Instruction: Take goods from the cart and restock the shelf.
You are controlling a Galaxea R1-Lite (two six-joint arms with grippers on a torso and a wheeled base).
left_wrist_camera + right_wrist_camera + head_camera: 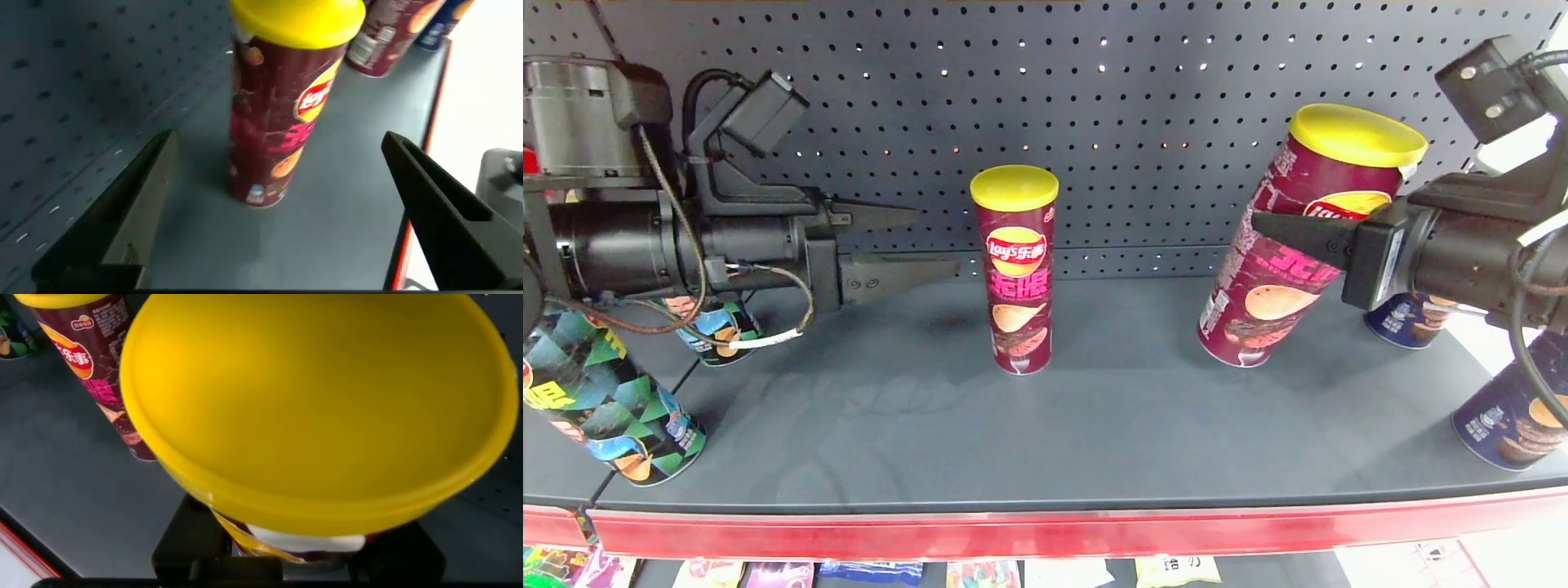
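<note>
Right claw clenched around maroon chip can at right part of shelf. Can's long axis tilted, yellow lid leaning right, base down by shelf board, contact unclear. Likely needs righting before release. Left claw released, empty, just left of upright standing can, not touching.

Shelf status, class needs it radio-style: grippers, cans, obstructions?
Left gripper open, beside upright maroon can. Right gripper shut on tilted maroon can. Blue cans close by it.

a dark grey pegboard wall stands at the far side, light glinting through some holes; pale floor shows near right.
</note>
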